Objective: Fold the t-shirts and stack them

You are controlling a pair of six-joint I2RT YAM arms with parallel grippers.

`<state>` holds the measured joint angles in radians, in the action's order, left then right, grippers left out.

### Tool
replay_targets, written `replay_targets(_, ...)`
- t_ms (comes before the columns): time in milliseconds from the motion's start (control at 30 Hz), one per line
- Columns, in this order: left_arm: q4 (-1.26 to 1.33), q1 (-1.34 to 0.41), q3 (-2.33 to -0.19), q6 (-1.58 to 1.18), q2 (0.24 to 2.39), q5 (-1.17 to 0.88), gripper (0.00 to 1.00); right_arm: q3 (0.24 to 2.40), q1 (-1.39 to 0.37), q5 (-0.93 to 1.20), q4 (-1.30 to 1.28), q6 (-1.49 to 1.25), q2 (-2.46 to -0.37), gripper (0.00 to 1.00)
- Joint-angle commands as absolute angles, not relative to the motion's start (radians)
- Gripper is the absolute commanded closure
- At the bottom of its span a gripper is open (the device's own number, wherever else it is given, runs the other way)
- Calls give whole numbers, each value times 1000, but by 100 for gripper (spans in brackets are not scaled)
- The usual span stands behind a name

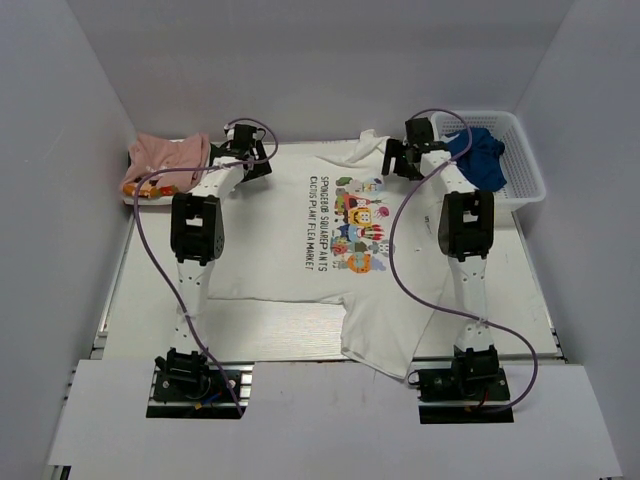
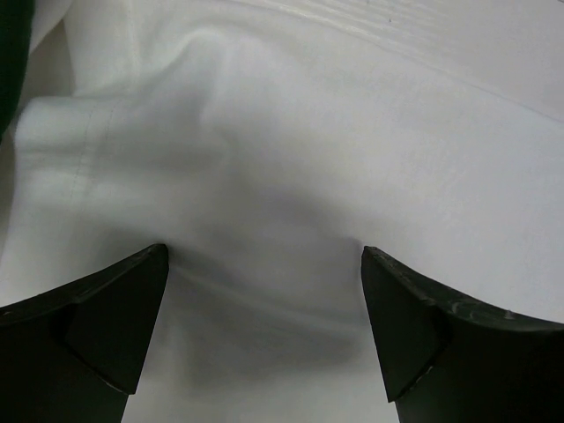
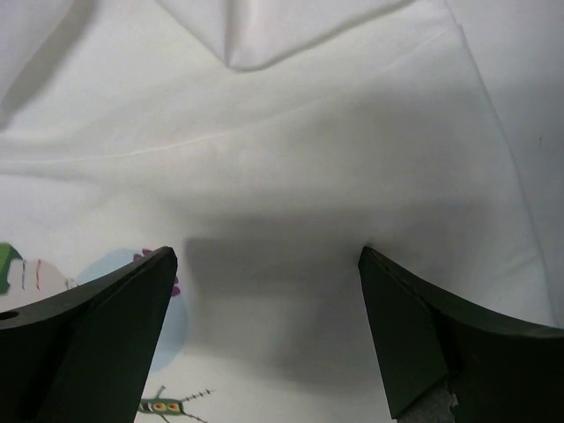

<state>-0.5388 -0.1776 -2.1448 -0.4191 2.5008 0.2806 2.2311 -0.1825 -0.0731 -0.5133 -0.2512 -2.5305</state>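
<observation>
Left gripper [image 2: 264, 264] and right gripper [image 3: 264, 264] gape wide, both empty.
Beneath them the white t-shirt [image 1: 300, 290] lies spread mid-table: soft, limp and light, probably best pinched along its far edge. The pink t-shirt [image 1: 165, 165] lies far-left.

Top view: high, over the whole table [image 1: 270, 330]. Wrist views: close above the white t-shirt [image 1: 270, 240], common to all.

White t-shirt [image 1: 270, 260] with colourful cartoon print and black lettering, pink t-shirt [image 1: 170, 155] with orange print
</observation>
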Motion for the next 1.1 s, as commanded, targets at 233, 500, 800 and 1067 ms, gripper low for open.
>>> replay_targets(233, -637, -193, -1958, -411, 2126, 345, 0, 1975, -264, -26, -442, -20, -2097, 10)
replay_targets(500, -693, -179, -1200, -685, 1499, 399, 0, 1251, -385, -198, -302, -279, -1614, 10)
replay_targets(800, -753, -170, -789, -923, 1189, 381, 0, 890, -578, -265, -448, -388, -1197, 10)
replay_targets(1067, -733, -127, -724, -988, 1267, 400, 5, 807, -894, -302, -665, -393, -1213, 10)
